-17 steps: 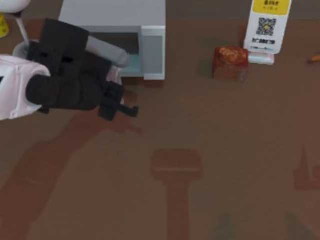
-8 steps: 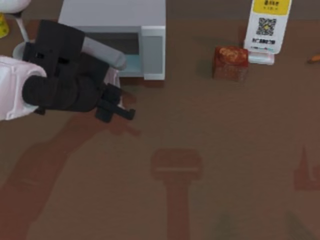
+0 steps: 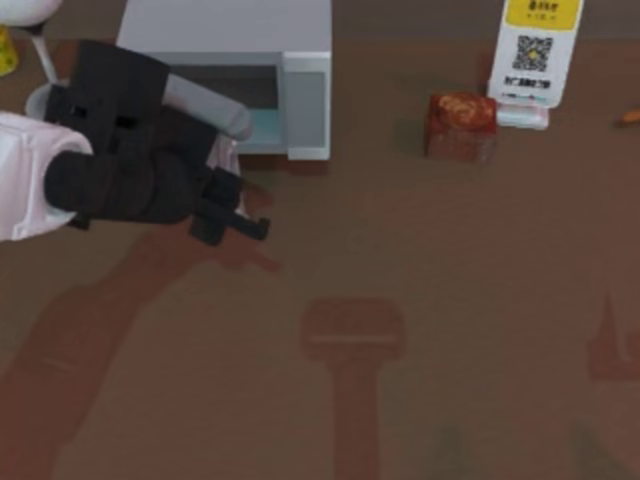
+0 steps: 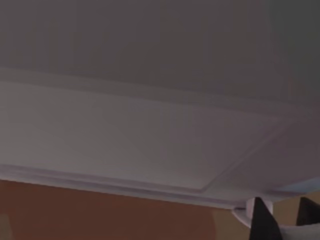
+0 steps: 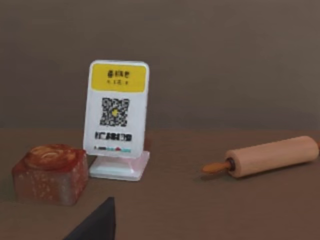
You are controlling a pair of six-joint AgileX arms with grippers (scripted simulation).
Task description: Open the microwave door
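Note:
The silver-grey microwave (image 3: pixel 225 25) stands at the back left of the table, its pale bluish inner floor (image 3: pixel 265 127) showing beside the narrow control panel (image 3: pixel 308 98). The microwave door (image 3: pixel 205 100) is swung out towards the left, partly under my left arm. In the left wrist view the door (image 4: pixel 125 130) fills the picture. My left gripper (image 3: pixel 235 215) (image 4: pixel 282 222) is at the door's free edge, shut on the pale handle (image 4: pixel 287 233). My right gripper (image 5: pixel 100 225) is out of the top view, parked facing the sign.
A red-brown bread block (image 3: pixel 462 125) (image 5: pixel 50 172) sits right of the microwave. A white-and-yellow QR sign (image 3: pixel 535 50) (image 5: pixel 117 117) stands behind it. A wooden rolling pin (image 5: pixel 272 156) lies at the far right. The front of the table is bare brown wood.
My left arm has shifted slightly left and towards the front, and the door has swung out a little farther. Over the last half second almost nothing has moved.

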